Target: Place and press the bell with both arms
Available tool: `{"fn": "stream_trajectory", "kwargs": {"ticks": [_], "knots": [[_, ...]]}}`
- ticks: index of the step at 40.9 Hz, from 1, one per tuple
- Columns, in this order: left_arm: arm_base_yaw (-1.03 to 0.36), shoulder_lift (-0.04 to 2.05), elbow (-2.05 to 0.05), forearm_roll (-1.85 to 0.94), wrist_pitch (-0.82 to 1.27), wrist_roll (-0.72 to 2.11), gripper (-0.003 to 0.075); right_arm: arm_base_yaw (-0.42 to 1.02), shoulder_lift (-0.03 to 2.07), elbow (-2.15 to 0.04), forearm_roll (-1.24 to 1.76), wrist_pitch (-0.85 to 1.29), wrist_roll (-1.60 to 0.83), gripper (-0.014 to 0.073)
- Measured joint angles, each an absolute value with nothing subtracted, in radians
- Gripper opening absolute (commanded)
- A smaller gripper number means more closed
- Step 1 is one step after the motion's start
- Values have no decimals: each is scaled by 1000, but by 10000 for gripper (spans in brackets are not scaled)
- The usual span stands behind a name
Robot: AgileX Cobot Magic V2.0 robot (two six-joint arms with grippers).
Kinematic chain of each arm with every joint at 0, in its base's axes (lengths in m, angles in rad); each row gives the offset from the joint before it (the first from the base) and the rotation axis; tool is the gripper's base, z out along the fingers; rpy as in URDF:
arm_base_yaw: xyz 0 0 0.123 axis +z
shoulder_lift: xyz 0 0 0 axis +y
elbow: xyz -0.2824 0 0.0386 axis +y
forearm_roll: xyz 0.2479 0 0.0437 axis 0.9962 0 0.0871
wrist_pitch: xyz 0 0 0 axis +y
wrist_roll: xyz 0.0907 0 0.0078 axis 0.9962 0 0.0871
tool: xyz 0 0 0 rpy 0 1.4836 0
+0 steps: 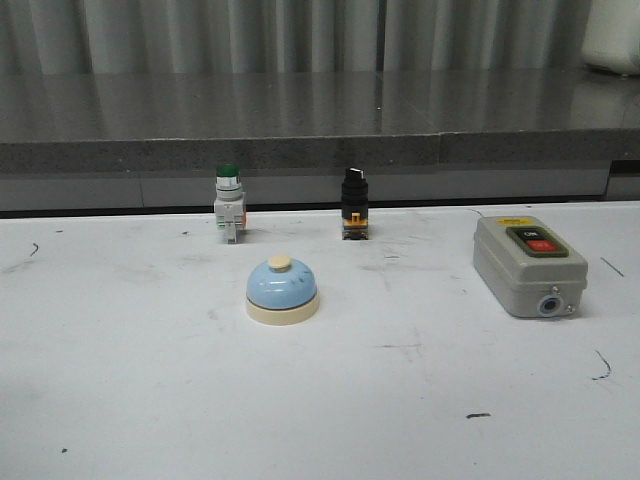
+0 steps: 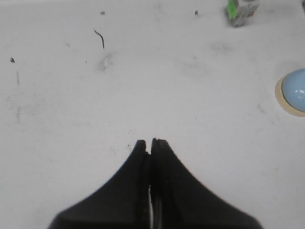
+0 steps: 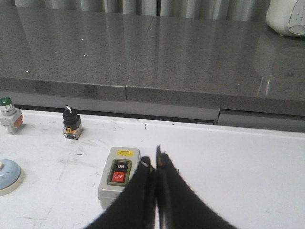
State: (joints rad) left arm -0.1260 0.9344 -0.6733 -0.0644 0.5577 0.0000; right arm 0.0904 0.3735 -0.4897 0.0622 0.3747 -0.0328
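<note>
- Front view: neither arm appears; a white scuffed table (image 1: 120, 400) carries four things, with a grey stone ledge (image 1: 300, 120) behind it.
- Farthest left at the back stands a small green-capped push button (image 1: 228, 202), upright.
- Nearer and just right of it sits the light-blue dome bell with cream base (image 1: 282, 290), near the table's middle, upright on its base with its cream button pointing straight up; being round, it has no long axis along the table.
- Behind and right of the bell stands a black-knobbed selector switch (image 1: 354, 203), apart from it.
- Far right lies a grey switch box with black and red buttons (image 1: 529, 265), well apart from the bell.
- Left wrist view: the left gripper (image 2: 149, 143) has its black fingers pressed together, empty, above bare table; the bell is cut off at the frame edge.
- Right wrist view: the right gripper (image 3: 153, 162) is likewise clenched on nothing, hiding one corner of the switch box; the bell is half cropped.
</note>
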Motion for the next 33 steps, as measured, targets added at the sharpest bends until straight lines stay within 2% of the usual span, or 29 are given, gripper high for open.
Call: {"fn": "stream_trajectory", "kwargs": {"ticks": [9, 14, 23, 33], "knots": [[-126, 487, -461, -66, 456, 0, -20, 90, 373, -490, 62, 375, -33, 1], [-126, 332, -408, -66, 470, 0, -20, 90, 373, -490, 62, 375, -33, 1], [-126, 188, -380, -66, 468, 0, -20, 90, 411, -492, 62, 375, -33, 0], [-126, 170, -380, -66, 466, 0, -20, 98, 735, -574, 76, 371, -33, 0]]}}
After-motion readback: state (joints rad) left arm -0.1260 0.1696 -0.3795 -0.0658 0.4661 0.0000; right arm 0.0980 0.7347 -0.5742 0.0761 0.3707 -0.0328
